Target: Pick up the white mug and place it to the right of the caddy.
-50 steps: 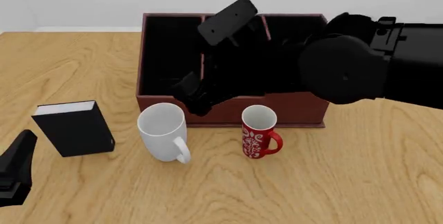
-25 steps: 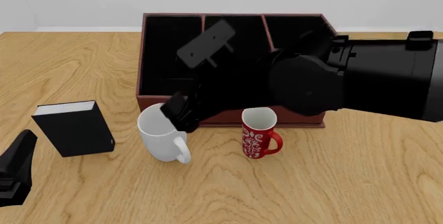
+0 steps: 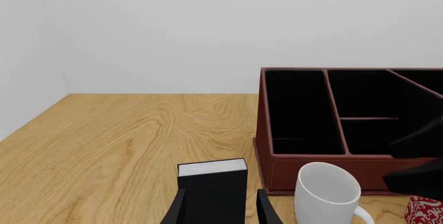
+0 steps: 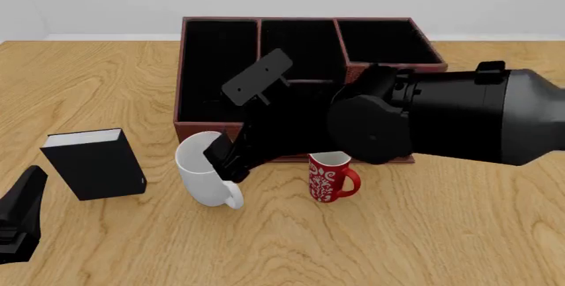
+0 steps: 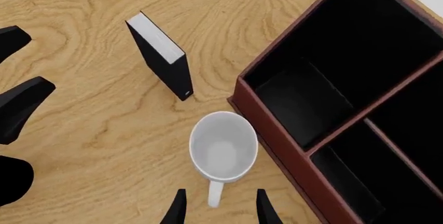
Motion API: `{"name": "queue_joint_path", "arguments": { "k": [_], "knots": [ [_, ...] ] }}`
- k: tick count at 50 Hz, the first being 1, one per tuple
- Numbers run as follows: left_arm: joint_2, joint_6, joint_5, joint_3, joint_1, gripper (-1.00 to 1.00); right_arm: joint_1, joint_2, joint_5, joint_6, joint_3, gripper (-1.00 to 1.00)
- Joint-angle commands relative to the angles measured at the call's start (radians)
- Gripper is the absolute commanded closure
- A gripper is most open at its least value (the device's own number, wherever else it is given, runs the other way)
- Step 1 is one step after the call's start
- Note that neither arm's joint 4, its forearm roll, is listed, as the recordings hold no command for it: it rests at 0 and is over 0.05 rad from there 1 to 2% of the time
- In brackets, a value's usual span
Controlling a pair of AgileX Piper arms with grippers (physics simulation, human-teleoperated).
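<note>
The white mug (image 4: pixel 201 170) stands upright on the table just in front of the caddy (image 4: pixel 182 74), its loop handle pointing toward the near side. My right gripper (image 4: pixel 226 164) hangs open over the mug's right rim and handle. In the right wrist view the white mug (image 5: pixel 223 146) sits just ahead of the right gripper (image 5: pixel 220 211), with its handle in line with the gap between the fingers. The caddy (image 5: pixel 277 141) fills that view beside the mug. My left gripper (image 4: pixel 20 214) stays open at the near left, apart from everything.
A red patterned mug (image 4: pixel 331 177) stands close to the right of the white mug, partly under my right arm. A black book (image 4: pixel 92 163) stands upright to the left. The left wrist view shows the book (image 3: pixel 213 187), white mug (image 3: pixel 329 193) and caddy (image 3: pixel 262 120).
My right arm has swung down and toward the near left, from above the caddy to just over the white mug. The left arm and the objects have not moved.
</note>
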Motion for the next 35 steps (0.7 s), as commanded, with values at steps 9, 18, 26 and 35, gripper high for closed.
{"name": "queue_joint_path", "arguments": {
  "k": [9, 18, 26, 35],
  "knots": [
    [0.000, 0.000, 0.000, 0.000, 0.000, -1.00, 0.002, 0.041, -0.046, 0.034, 0.026, -1.00],
    [0.000, 0.000, 0.000, 0.000, 0.000, -1.00, 0.007, 0.054, -0.058, 0.048, 0.036, -1.00],
    [0.000, 0.000, 0.000, 0.000, 0.000, -1.00, 0.019, 0.074, -0.073, 0.062, 0.040, -1.00],
    [0.000, 0.000, 0.000, 0.000, 0.000, -1.00, 0.023, 0.096, -0.090, 0.079, 0.045, -1.00]
  ]
}}
